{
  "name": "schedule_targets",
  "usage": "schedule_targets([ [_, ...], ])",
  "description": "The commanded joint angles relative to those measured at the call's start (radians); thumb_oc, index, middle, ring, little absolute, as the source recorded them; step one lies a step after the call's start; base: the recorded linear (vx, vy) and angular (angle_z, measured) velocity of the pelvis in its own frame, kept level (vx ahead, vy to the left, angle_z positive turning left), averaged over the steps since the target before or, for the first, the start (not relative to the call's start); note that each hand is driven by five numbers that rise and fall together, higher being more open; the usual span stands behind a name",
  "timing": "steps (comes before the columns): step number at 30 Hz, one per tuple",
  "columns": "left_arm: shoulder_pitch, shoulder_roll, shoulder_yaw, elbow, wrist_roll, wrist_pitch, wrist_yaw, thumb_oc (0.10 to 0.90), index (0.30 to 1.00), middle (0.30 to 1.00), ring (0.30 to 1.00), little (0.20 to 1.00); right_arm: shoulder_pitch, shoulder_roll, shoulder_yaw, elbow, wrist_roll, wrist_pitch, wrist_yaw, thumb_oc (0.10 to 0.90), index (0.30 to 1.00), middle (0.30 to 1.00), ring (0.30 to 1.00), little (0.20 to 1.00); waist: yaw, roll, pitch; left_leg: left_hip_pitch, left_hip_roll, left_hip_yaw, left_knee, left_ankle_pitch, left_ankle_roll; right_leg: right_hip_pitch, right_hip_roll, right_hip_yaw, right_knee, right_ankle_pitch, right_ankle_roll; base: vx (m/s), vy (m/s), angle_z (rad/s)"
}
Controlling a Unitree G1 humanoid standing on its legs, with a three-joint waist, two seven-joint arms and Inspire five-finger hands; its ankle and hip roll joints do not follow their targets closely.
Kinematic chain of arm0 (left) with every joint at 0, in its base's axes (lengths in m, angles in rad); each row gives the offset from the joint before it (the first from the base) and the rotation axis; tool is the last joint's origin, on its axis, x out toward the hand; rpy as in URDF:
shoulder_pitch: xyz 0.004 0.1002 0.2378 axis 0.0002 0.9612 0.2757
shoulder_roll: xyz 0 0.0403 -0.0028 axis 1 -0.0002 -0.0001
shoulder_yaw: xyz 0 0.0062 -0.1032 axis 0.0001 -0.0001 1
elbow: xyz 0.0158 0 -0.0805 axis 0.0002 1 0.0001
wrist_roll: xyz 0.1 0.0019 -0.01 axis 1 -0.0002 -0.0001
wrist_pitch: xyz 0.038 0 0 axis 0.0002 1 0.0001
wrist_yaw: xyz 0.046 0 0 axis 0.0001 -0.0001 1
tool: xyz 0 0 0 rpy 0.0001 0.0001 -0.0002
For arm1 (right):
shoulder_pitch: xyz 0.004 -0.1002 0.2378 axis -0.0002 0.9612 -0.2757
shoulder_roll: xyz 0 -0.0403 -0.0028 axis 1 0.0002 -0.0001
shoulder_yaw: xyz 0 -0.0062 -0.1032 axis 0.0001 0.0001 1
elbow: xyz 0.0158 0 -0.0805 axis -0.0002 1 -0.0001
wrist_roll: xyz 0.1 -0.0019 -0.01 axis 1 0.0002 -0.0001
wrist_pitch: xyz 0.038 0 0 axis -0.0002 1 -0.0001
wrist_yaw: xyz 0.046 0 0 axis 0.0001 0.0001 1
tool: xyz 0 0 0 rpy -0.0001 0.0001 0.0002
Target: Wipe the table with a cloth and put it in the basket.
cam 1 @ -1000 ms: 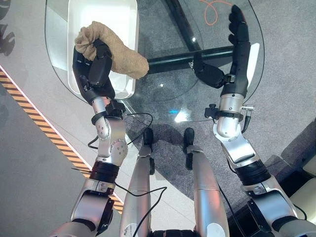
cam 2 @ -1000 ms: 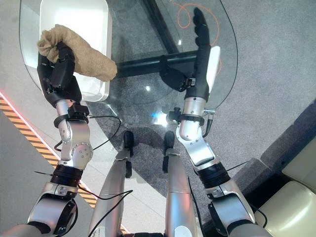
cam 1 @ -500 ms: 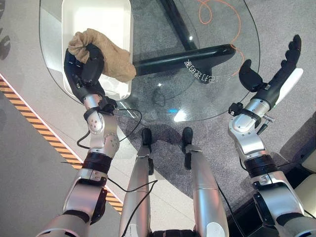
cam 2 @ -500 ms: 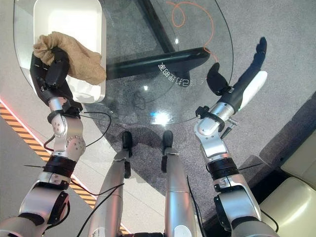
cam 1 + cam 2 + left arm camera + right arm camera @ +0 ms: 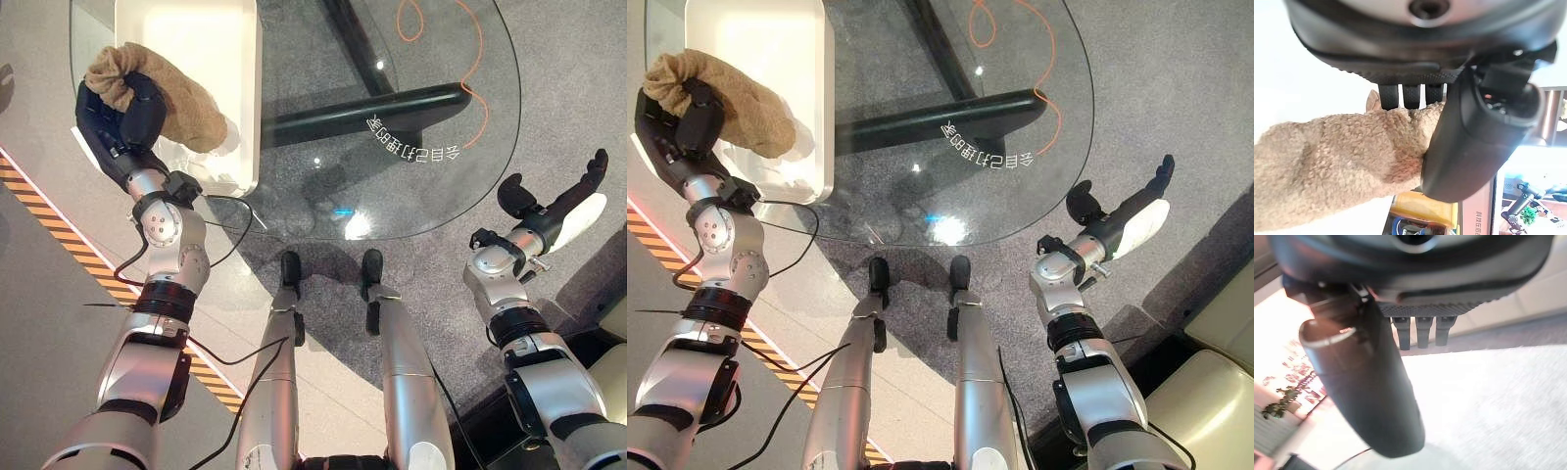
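Note:
A tan fleecy cloth point(image 5: 171, 96) is bunched in my left hand point(image 5: 113, 122), whose fingers and thumb curl round it; in the left wrist view the cloth point(image 5: 1337, 171) is pinched against the thumb. The hand holds it above the near left corner of the white basket point(image 5: 230, 59), which rests on the round glass table point(image 5: 421, 186). My right hand point(image 5: 554, 201) is off the table's right edge, over the grey carpet, with fingers straight and nothing in it.
Under the glass runs the table's black base bar point(image 5: 362, 103), with an orange line point(image 5: 470, 69) looping on the glass. A striped orange and black floor line point(image 5: 59, 235) passes on the left. A cream seat point(image 5: 1205, 401) stands at the lower right.
My left hand has carried the cloth further left, toward the basket's left edge. My right arm has swung off the table, down and to the right. The camera has shifted a little too.

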Motion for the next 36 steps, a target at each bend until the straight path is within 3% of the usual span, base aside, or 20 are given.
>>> schedule_targets([
  [1, -0.119, 0.091, 0.035, -0.05, 0.075, -0.152, 0.038, 0.1, 0.3, 0.3, 0.3, 0.2, 0.002, -0.093, -0.024, -0.028, 0.019, -0.066, -0.044, 0.8, 0.9, 0.9, 0.9, 0.9, 0.009, 0.016, -0.029, 0.029, -0.043, 0.035, 0.047, -0.087, 0.048, 0.051, 0.05, -0.017, 0.009, -0.054, 0.006, 0.0, 0.0, 0.0],
  [15, -0.218, 0.132, -0.034, 0.097, 0.135, -0.044, 0.107, 0.1, 0.3, 0.3, 0.3, 0.2, -0.005, -0.069, -0.024, 0.223, 0.089, -0.049, 0.107, 0.8, 0.9, 0.9, 0.9, 0.9, 0.007, 0.013, -0.029, 0.021, -0.036, 0.038, 0.046, -0.09, 0.052, 0.046, 0.054, -0.022, 0.005, -0.056, 0.003, 0.0, 0.0, 0.0],
  [29, -0.279, 0.158, -0.105, 0.337, 0.216, 0.197, 0.146, 0.1, 0.3, 0.3, 0.3, 0.2, 0.004, -0.028, 0.024, 0.306, 0.07, 0.064, 0.195, 0.8, 0.9, 0.9, 0.9, 0.9, -0.015, 0.011, -0.029, 0.039, -0.031, 0.051, 0.028, -0.081, 0.049, 0.06, 0.057, -0.018, -0.019, -0.048, 0.001, 0.0, 0.0, 0.0],
  [36, -0.306, 0.165, -0.157, 0.403, 0.294, 0.28, 0.124, 0.1, 0.3, 0.3, 0.3, 0.2, 0.002, -0.027, 0.047, 0.32, 0.062, 0.065, 0.209, 0.8, 0.9, 0.9, 0.9, 0.9, -0.022, 0.013, -0.029, 0.032, -0.03, 0.059, 0.023, -0.075, 0.049, 0.052, 0.058, -0.015, -0.026, -0.041, 0.002, 0.0, 0.005, 0.0],
])
